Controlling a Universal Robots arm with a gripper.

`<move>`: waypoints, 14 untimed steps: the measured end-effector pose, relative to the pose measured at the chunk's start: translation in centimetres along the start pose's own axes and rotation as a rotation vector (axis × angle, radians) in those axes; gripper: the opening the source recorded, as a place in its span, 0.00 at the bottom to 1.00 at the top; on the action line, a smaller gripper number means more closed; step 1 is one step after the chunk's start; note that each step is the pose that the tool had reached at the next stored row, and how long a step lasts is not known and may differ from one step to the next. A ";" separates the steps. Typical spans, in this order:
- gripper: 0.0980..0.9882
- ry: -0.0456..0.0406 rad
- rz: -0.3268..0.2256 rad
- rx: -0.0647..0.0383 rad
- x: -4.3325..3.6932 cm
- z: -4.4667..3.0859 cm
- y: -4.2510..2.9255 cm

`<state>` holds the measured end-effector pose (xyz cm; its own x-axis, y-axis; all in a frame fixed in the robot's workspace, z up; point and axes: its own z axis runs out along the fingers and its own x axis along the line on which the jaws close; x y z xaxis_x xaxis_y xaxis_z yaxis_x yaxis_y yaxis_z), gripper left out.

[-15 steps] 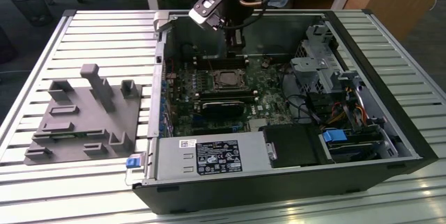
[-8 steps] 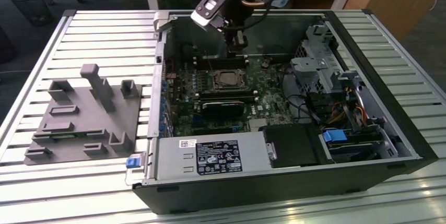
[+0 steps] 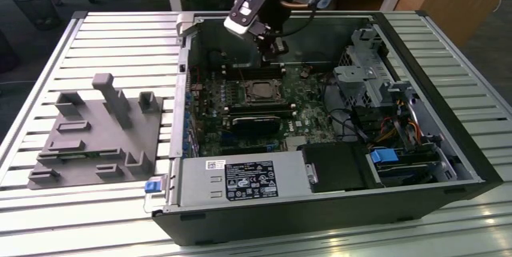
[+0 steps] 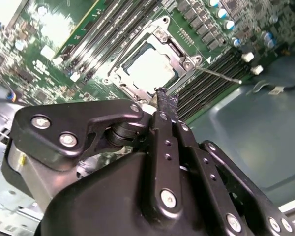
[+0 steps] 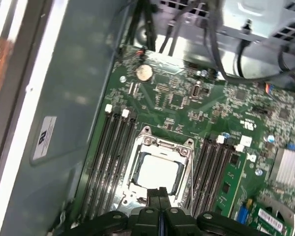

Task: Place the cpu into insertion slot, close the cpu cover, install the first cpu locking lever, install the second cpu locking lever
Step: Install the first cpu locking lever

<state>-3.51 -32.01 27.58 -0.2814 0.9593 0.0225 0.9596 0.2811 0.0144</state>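
Mid-board, between the two banks of memory slots (image 5: 110, 157) on the motherboard (image 5: 177, 98): the cpu (image 5: 157, 173) lies flat in the insertion slot (image 5: 133, 173), its pale metal top showing through the window of the cpu cover (image 5: 163, 143). The cover appears to be down over the chip, though I cannot tell whether it is fully seated.

A thin wire locking lever (image 4: 219, 73) stands off from one socket corner and reaches out over the memory slots. Judged not latched.

The gripper (image 5: 160, 194) hovers well above the socket with its two fingers pressed together and nothing between them. The exterior view places it toward the far wall of the case (image 3: 320, 221).

Handling, as judgement:
- Chip: light, rigid and smooth-topped, with a delicate underside. Hold it by opposite edges only. It is now under the frame, so no grip is available.
- Cover: thin sheet metal, light, likely pivoting along one side. Press on the frame, never through the window.
- Lever: springy steel wire, stiff under load and narrow enough to slip off a fingertip. Best taken near its free end.
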 end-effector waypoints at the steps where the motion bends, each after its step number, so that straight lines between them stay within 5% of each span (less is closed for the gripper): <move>1: 0.01 0.0003 -0.018 0.000 0.00 0.01 0.00; 14: 0.01 0.0032 -0.229 0.005 0.00 0.06 0.00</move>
<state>-3.50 -32.00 27.52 -0.4922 0.8702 0.0224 0.8705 0.4920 0.0147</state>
